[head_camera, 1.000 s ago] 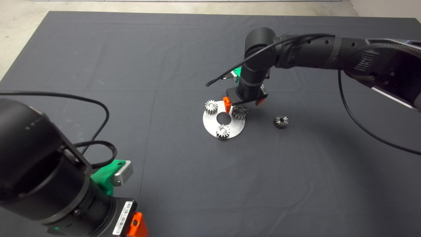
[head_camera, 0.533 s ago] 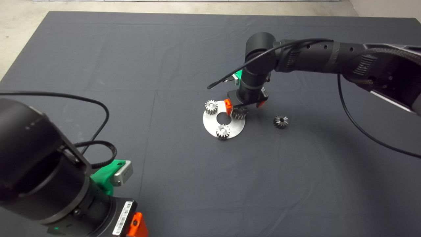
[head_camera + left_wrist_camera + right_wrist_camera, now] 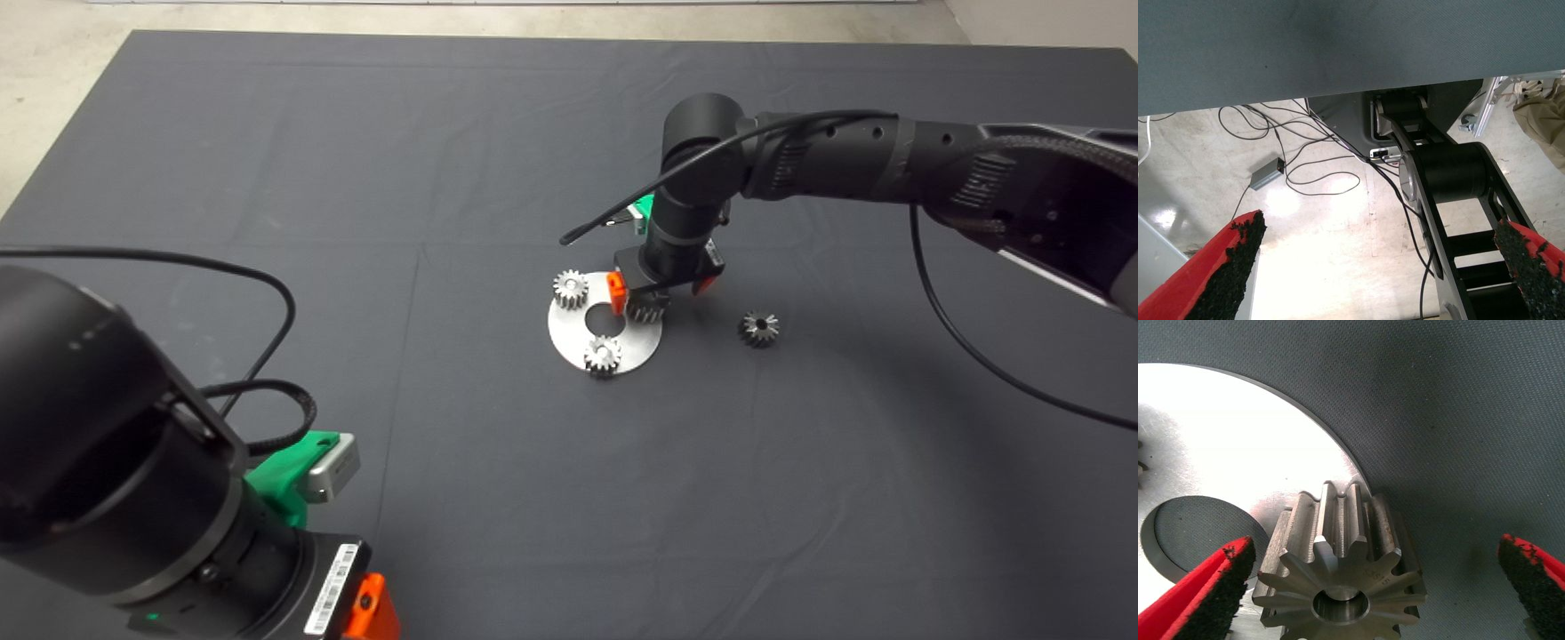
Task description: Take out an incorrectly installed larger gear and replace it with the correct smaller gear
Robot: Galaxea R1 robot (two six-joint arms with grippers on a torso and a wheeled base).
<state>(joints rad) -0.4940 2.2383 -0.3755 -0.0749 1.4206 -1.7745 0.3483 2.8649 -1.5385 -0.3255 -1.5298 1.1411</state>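
Right gripper (image 3: 656, 293) down over the big gear (image 3: 1338, 567) on the round metal plate (image 3: 578, 342), fingers (image 3: 1211, 593) wide open, one on each side, not touching. Best to drop a bit lower, keep the gear in the middle, squeeze, then lift straight up. Small gear (image 3: 759, 328) waiting on the mat (image 3: 356, 178), near the plate. Left gripper (image 3: 1378, 267) parked off the table edge, open. Compared with a second ago, right gripper lower and closer around the big gear.

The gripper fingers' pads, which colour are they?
Black, on red fingers; the right wrist view shows it best.
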